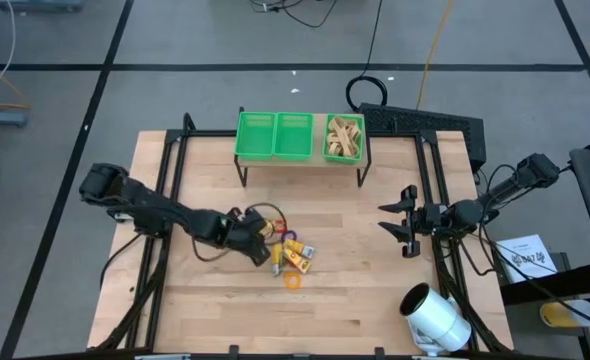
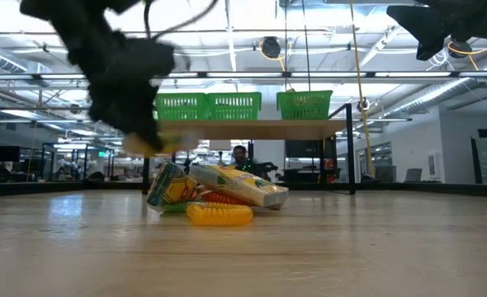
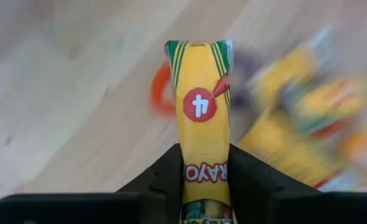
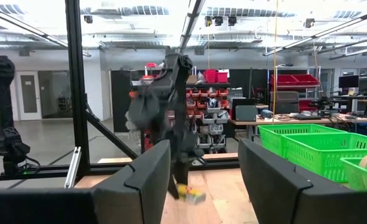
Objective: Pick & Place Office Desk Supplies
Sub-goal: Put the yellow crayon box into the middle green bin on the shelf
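Between the left gripper's [image 3: 205, 186] closed fingers sits a yellow crayon box [image 3: 202, 106], lifted clear of the pile [image 1: 293, 255] just beside it, presumably for binning, while the right gripper [image 1: 407, 228] waits open, well apart.

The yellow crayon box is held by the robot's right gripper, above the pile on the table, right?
Not quite. The left gripper holds the yellow crayon box, not the right one. The left wrist view shows its fingers clamped on the box. The right gripper is open and empty, off to the side. The pile is on the table below.
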Robot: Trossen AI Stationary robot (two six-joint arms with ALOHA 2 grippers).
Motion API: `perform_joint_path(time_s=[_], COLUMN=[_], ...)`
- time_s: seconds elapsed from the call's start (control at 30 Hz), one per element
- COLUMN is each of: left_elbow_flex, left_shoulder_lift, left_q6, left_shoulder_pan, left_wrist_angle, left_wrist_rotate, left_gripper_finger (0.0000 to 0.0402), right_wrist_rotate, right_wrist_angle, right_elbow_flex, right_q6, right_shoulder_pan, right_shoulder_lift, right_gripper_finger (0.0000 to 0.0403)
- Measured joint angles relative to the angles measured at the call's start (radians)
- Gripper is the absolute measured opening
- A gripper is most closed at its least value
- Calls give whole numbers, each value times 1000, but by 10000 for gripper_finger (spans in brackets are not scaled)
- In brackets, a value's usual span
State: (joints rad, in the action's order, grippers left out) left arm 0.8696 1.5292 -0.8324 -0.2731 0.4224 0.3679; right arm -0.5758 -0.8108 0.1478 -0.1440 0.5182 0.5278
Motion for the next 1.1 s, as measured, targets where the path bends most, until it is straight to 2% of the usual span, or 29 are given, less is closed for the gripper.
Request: perform_joint_path(time_s=[0.13,0.27,0.4,0.47,0.53,0.73,0.8,0.97,1.1], left_elbow_flex=[0,1,3,25,90,348,405,438,438], left_shoulder_lift=[-97,-170,-214,-223,-222,-144,-108,-30,33], left_q6=[74,233,381,406,409,471,473,454,350], left_shoulder_pan=[45,106,189,245,307,476,519,599,638], left_wrist_angle=[-144,-361,-591,-632,-588,-284,-267,-252,-252], left_wrist_rotate=[0,-1,-2,-13,-45,-71,-71,-71,-73], left_gripper_finger=[114,108,106,107,107,108,108,108,108], right_wrist_rotate=[0,-2,-1,-2,-2,-4,-3,-4,-3], right_wrist_angle=[0,0,0,-1,-1,-1,-1,-1,0], right_elbow_flex=[0,0,0,0,0,0,0,0,0], right_q6=[0,0,0,0,0,0,1,1,1], right_shoulder_pan=[0,0,0,0,0,0,0,0,0], right_shoulder_lift=[0,1,1,1,1,2,2,2,4], right_gripper_finger=[183,183,183,183,183,183,183,183,183])
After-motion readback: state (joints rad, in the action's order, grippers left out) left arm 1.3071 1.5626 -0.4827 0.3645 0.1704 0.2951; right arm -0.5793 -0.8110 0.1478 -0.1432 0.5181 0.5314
